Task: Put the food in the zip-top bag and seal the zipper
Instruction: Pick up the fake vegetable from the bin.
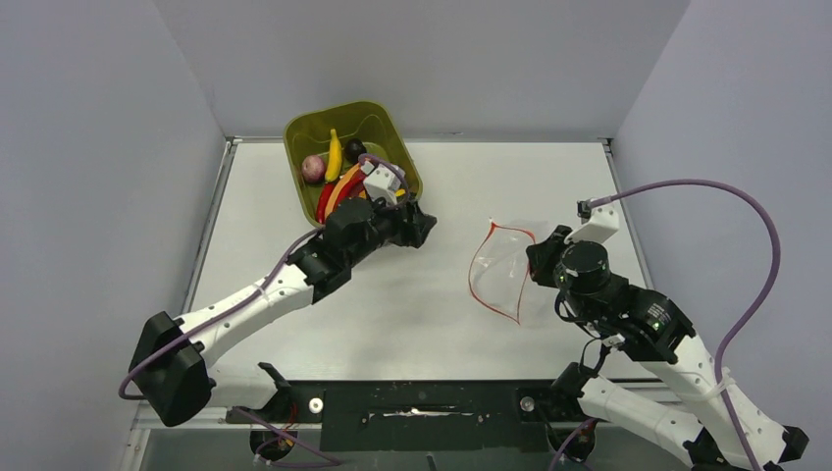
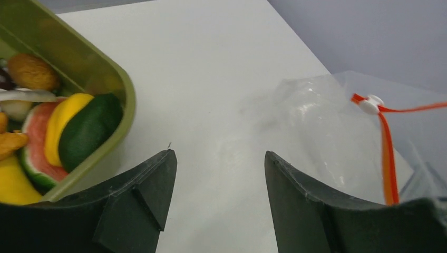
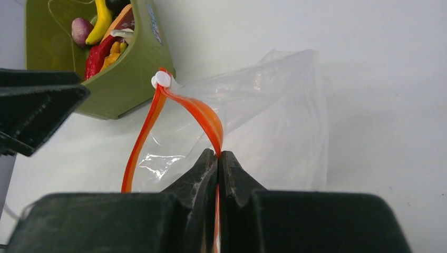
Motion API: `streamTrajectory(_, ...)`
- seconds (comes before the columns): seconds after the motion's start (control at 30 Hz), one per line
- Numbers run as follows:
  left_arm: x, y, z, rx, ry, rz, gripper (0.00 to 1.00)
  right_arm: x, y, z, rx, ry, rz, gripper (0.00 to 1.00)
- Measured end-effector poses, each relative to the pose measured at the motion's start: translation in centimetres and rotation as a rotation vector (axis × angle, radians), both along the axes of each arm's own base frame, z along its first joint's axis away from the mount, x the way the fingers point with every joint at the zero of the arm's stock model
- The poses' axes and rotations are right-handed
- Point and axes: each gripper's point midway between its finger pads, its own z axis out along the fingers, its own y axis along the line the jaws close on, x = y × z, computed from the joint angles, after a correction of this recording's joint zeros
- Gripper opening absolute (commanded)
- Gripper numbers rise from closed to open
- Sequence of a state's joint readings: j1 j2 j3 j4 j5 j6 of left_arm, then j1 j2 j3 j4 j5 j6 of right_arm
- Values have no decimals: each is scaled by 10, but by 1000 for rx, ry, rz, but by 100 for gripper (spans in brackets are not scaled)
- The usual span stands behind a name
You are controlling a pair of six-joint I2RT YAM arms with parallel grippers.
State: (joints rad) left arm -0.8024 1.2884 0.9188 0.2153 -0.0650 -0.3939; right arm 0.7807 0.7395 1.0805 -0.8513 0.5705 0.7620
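Low in the right-wrist view, the right fingers (image 3: 217,161) are pressed fully together on the thin red-orange zipper strip (image 3: 203,113), pinching one side of the mouth of the clear floppy zip-top bag (image 3: 274,116). The strip's other side bows away, so the mouth stands open in a loop. A small white slider tab (image 3: 161,79) sits at the loop's far end. The bag hangs above the white worktop (image 1: 442,314), right of centre in the top view.

Further up, the left fingers (image 1: 420,224) are spread wide with nothing between them, just beside the near corner of the olive-green plastic bin (image 1: 392,128). The food lies inside the bin: a yellow toy banana (image 1: 335,154), a purple round piece (image 1: 313,168) and red peppers (image 1: 325,201).
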Motion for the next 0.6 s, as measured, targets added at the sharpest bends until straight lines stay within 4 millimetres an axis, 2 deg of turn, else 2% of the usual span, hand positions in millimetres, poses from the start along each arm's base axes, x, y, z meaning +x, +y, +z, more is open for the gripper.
streamTrajectory(0.13, 33, 30, 9, 64, 33, 97, 61, -3, -3, -3, -23, 14, 2, 0)
streamTrajectory(0.23, 66, 63, 8, 107, 61, 197, 61, -2, -1, -5, -37, 19, 15, 0)
streamTrajectory(0.33, 91, 94, -6, 164, 109, 281, 62, -1, 1, -8, -53, 26, 30, 0)
streamTrajectory(0.6, 143, 158, -53, 329, 236, 440, 59, 2, 12, -16, -71, 47, 77, 0)
